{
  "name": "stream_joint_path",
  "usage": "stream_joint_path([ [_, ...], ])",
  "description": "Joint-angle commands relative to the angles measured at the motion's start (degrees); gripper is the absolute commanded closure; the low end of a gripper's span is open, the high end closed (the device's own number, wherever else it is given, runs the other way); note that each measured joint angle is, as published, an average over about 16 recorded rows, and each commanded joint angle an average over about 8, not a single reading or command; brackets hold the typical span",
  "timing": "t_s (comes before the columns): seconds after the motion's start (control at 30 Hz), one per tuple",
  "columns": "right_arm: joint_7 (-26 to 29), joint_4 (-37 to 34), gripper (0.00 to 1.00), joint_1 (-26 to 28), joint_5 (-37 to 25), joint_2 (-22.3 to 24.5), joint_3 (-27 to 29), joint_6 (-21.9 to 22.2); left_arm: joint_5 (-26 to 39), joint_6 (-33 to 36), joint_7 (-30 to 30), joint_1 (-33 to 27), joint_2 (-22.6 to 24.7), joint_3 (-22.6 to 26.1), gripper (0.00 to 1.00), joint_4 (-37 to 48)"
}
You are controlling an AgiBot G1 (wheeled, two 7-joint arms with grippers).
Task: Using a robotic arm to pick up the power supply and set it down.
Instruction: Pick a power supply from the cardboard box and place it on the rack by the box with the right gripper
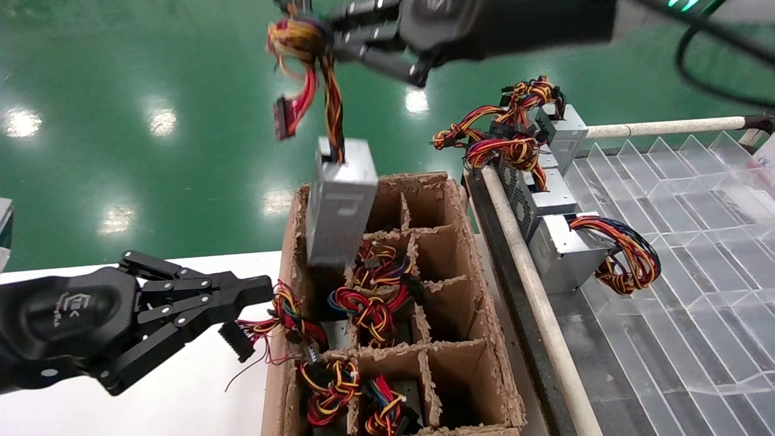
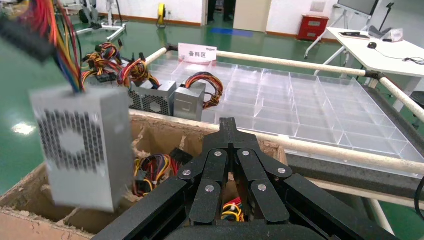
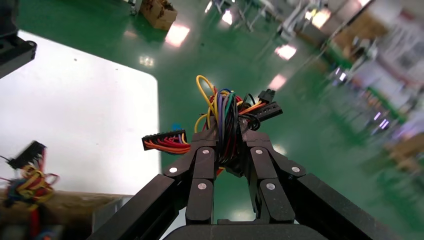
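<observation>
The power supply (image 1: 339, 206), a grey metal box with a perforated fan grille (image 2: 75, 142), hangs in the air over the far left corner of the brown cardboard crate (image 1: 478, 303). It dangles from its wire bundle (image 1: 303, 45), red, yellow, orange and black. My right gripper (image 1: 327, 33) is at the top of the head view, shut on that bundle (image 3: 225, 107), which passes between its fingers (image 3: 227, 132). My left gripper (image 1: 266, 289) stays low beside the crate's left wall, shut with nothing in it (image 2: 228, 125).
The crate's compartments hold several more supplies with wire bundles (image 1: 369, 303). To the right, past a padded rail (image 1: 533, 284), a clear divided tray (image 1: 666, 242) holds other power supplies (image 1: 563, 251). A white table (image 1: 181, 387) lies under my left arm, with green floor beyond.
</observation>
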Motion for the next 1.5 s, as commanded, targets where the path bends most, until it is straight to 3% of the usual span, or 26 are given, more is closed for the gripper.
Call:
stream_joint_path([
  [0.03,-2.8,0.1,1.00,1.4,0.5,0.6,0.6,-0.9,0.0,0.0,0.0,0.0,0.0,0.0,1.00,0.0],
  [0.33,-8.5,2.1,1.00,12.2,-6.1,1.6,-2.9,-2.8,0.0,0.0,0.0,0.0,0.0,0.0,1.00,0.0],
  [0.53,-8.6,6.5,1.00,18.9,-11.9,3.3,-5.9,-2.1,0.0,0.0,0.0,0.0,0.0,0.0,1.00,0.0],
  [0.97,0.6,22.5,1.00,26.1,-22.5,11.5,-10.3,1.9,0.0,0.0,0.0,0.0,0.0,0.0,1.00,0.0],
  [1.27,8.0,34.3,1.00,26.6,-29.1,18.6,-12.2,5.5,0.0,0.0,0.0,0.0,0.0,0.0,1.00,0.0],
  [1.5,10.8,36.7,1.00,25.7,-32.2,22.4,-13.2,6.6,0.0,0.0,0.0,0.0,0.0,0.0,1.00,0.0],
])
